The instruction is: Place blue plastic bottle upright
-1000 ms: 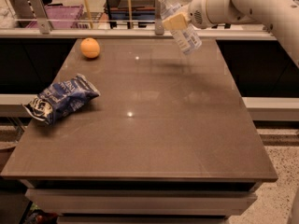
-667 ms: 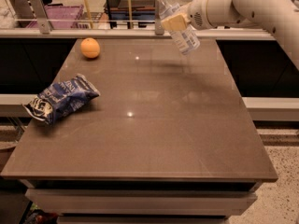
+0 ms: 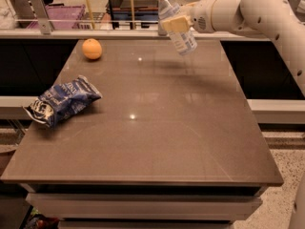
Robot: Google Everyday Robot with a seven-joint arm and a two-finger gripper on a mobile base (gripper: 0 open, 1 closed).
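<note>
The blue plastic bottle (image 3: 177, 26) is clear with a white cap and a pale blue-and-white label. It hangs in the air above the far middle of the brown table (image 3: 162, 128), tilted with its cap up and to the left. My gripper (image 3: 175, 24) comes in from the right on a white arm and is shut on the bottle's middle, with a tan finger pad across it. The bottle's base points down and right, well above the tabletop.
An orange (image 3: 92, 48) sits at the table's far left. A dark blue-and-white snack bag (image 3: 62, 101) lies near the left edge. Behind the table runs a counter rail with shelves and a purple bin (image 3: 66, 14).
The gripper and bottle have shifted slightly left; the bottle keeps about the same tilt. The orange and snack bag have not moved.
</note>
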